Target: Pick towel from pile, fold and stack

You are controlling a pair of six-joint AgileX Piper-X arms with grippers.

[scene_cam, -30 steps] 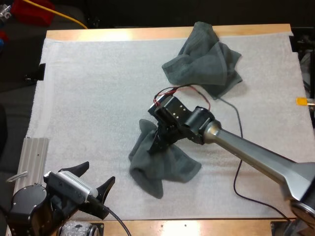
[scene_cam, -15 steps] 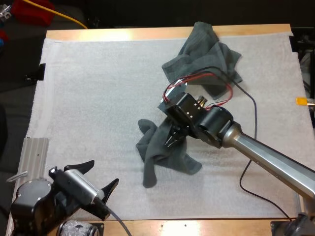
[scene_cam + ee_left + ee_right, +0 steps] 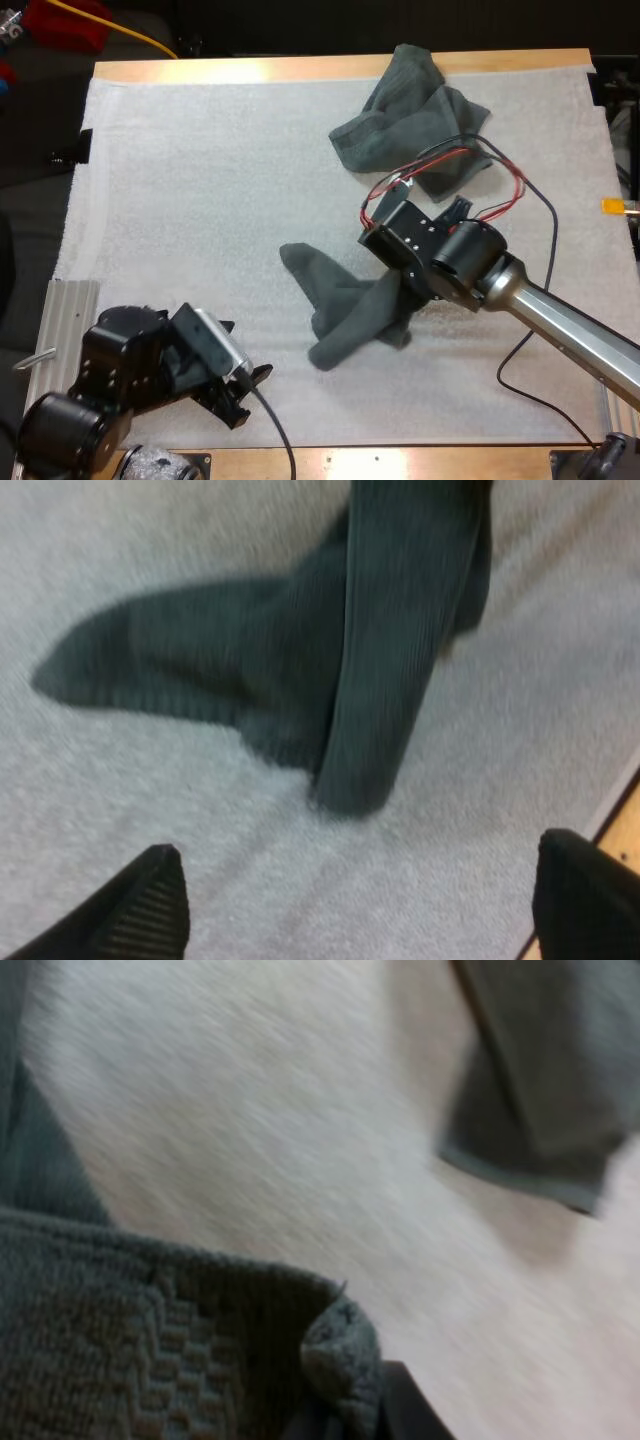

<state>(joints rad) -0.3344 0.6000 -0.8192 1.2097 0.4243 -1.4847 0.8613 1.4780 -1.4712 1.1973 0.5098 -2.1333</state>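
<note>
One limp towel (image 3: 345,305) pinched in right gripper (image 3: 400,292) | crumpled towel (image 3: 415,125) beyond that gripper | left gripper (image 3: 360,885) spread wide, empty, limp towel ahead.

Grey-green towel (image 3: 350,305) pinched in my right fingers (image 3: 405,1410), stretched long, tail lying flat; second towel (image 3: 415,125) crumpled, well beyond them.

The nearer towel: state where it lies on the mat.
In the high view the nearer towel lies at the centre of the mat, its right end held by the right gripper, the crumpled towel beyond it.
</note>
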